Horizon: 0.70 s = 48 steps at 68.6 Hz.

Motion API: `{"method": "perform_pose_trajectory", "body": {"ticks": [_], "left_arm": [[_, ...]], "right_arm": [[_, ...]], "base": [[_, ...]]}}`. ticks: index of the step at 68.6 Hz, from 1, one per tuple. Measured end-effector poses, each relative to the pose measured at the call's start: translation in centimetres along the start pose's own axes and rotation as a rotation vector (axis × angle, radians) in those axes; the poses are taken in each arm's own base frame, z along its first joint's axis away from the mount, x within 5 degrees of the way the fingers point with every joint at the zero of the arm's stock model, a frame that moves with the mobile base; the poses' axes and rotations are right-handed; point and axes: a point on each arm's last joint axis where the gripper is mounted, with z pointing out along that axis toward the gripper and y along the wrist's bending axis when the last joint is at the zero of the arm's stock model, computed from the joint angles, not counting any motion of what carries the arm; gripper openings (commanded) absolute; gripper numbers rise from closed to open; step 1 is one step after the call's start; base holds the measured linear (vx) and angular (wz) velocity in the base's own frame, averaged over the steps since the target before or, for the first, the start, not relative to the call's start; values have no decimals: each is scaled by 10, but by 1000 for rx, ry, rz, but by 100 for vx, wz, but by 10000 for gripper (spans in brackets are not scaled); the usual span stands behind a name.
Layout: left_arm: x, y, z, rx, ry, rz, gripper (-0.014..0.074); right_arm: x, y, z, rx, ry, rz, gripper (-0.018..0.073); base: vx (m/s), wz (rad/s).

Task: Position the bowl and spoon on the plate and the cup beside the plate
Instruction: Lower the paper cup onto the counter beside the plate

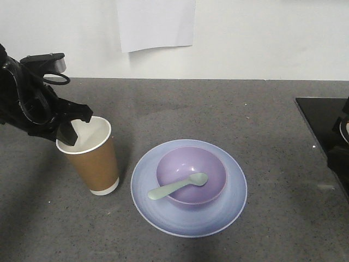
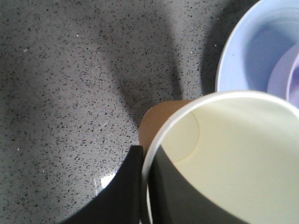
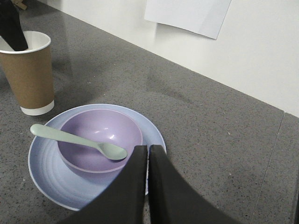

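Observation:
The brown paper cup (image 1: 94, 161) stands on the grey counter just left of the plate (image 1: 218, 214), a small gap between them. My left gripper (image 1: 70, 134) is shut on the cup's rim, one finger inside and one outside, as the left wrist view shows (image 2: 147, 179). The lavender bowl (image 1: 191, 164) sits in the middle of the pale blue plate. The mint spoon (image 1: 177, 187) lies in the bowl, handle over the front-left rim. My right gripper (image 3: 147, 150) is shut and empty, hovering well to the right of the plate.
A black panel (image 1: 322, 117) covers the counter's right end, where the right arm (image 1: 341, 150) shows at the frame edge. A white sheet (image 1: 155, 24) hangs on the wall behind. The counter's back edge meets the wall.

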Motion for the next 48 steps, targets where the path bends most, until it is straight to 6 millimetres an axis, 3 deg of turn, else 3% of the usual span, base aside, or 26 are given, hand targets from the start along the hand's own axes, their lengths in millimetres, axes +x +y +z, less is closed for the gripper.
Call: {"method": "perform_pose_trajectory", "body": {"ticks": [48], "left_arm": [[-2, 2, 8, 3, 18, 13, -7]], "right_arm": [[0, 0, 0, 0, 0, 1, -1]], "base": [[0, 0]]}}
